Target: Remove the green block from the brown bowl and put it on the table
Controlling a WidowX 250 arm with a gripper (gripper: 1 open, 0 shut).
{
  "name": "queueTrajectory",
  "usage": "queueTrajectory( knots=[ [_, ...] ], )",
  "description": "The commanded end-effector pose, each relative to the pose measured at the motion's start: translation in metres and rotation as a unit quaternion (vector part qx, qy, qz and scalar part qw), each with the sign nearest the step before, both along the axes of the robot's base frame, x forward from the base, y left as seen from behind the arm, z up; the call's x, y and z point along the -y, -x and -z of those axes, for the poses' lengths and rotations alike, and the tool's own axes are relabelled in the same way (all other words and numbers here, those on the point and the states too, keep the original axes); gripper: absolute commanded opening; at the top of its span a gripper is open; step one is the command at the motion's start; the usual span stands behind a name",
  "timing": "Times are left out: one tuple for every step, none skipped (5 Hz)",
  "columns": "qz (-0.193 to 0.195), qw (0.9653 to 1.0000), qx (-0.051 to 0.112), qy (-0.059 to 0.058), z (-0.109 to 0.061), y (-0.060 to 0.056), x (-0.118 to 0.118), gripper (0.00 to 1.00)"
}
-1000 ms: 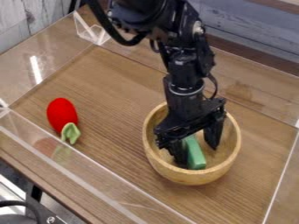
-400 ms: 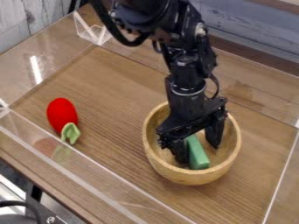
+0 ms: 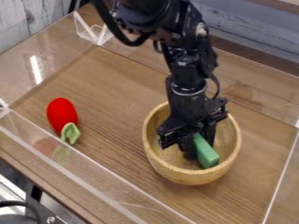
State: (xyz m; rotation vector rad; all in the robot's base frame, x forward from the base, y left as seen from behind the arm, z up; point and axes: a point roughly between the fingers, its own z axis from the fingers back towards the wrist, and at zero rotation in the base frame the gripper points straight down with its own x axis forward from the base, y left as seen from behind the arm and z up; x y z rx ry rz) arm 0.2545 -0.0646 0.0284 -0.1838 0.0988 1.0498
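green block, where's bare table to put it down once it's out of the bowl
Bare table lies between the red strawberry toy and the brown bowl, and behind the bowl toward the far wall. The bowl is crowded: the gripper is shut on the green block.

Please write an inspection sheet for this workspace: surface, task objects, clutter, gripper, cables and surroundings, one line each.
Surface: the table, brown wood grain, bare around the bowl.
Task objects: the green block lies inside the brown bowl, not yet lifted out.
Clutter: a red strawberry-like toy with a pale-green tip, left of the bowl, apart from it.
Gripper: the gripper reaches down into the bowl, shut on the green block.
Cables: dark cabling on the upper arm; details unclear.
Surroundings: clear acrylic walls border the table.
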Motion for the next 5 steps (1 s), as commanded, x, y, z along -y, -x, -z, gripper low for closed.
queueTrajectory(
  knots=[
    [-0.001, 0.9996, 0.026, 0.01, -0.028, -0.012, 0.0, 0.0],
    [-0.004, 0.9997, 0.02, 0.016, -0.045, -0.013, -0.003, 0.0],
    [-0.008, 0.9996, 0.014, 0.023, -0.069, -0.017, -0.011, 0.0],
    [-0.014, 0.9991, 0.001, 0.04, -0.106, -0.029, -0.04, 0.0],
    [-0.039, 0.9981, 0.006, 0.047, -0.13, -0.044, -0.09, 0.0]
  ],
)
